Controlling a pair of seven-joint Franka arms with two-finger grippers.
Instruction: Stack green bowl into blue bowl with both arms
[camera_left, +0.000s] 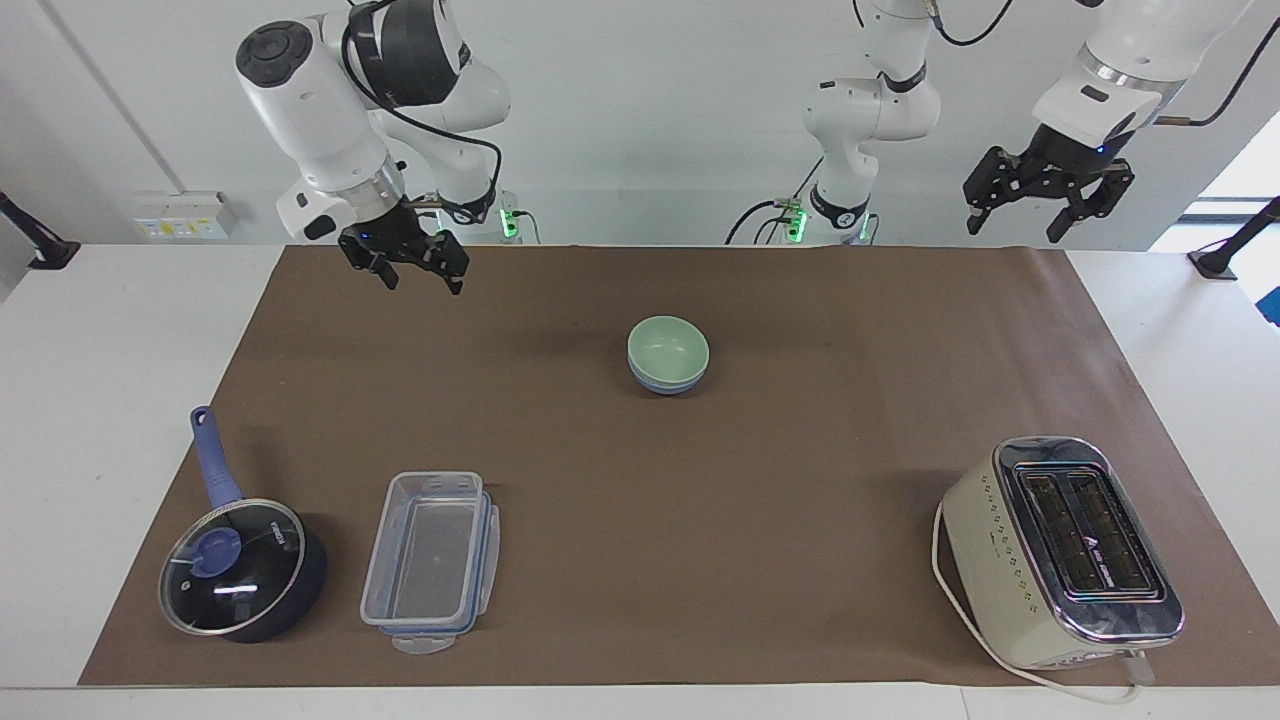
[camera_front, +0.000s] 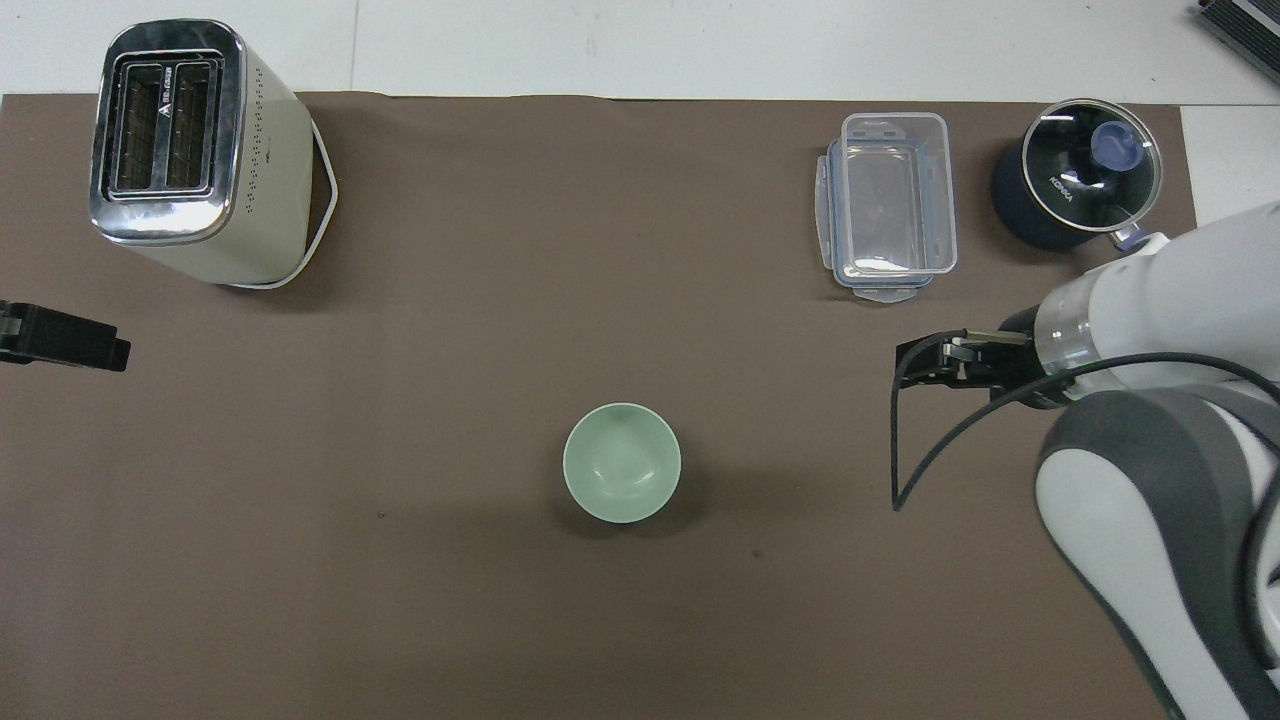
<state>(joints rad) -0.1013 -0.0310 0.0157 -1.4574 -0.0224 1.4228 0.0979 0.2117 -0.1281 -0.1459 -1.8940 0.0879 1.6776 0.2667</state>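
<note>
facing view: green bowl (camera_left: 668, 346) nested in blue bowl (camera_left: 665, 384); both tools, right (camera_left: 404, 264) and left (camera_left: 1047, 197), apart, empty.

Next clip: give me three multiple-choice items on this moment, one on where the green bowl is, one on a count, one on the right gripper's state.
1. Where is the green bowl?
A. Inside the blue bowl
B. Inside the clear container
C. On the toaster

2. How many slots does the toaster have?
A. One
B. Two
C. Four

3. What is the state of the right gripper?
A. Shut on the green bowl
B. Shut on the saucepan's handle
C. Open and empty, up over the mat

Key:
1 A: a blue rim shows under the green bowl in the facing view.
2 B: two slots lie side by side in its top.
3 C: its fingertips stand apart with nothing between them, well off the bowls.
</note>
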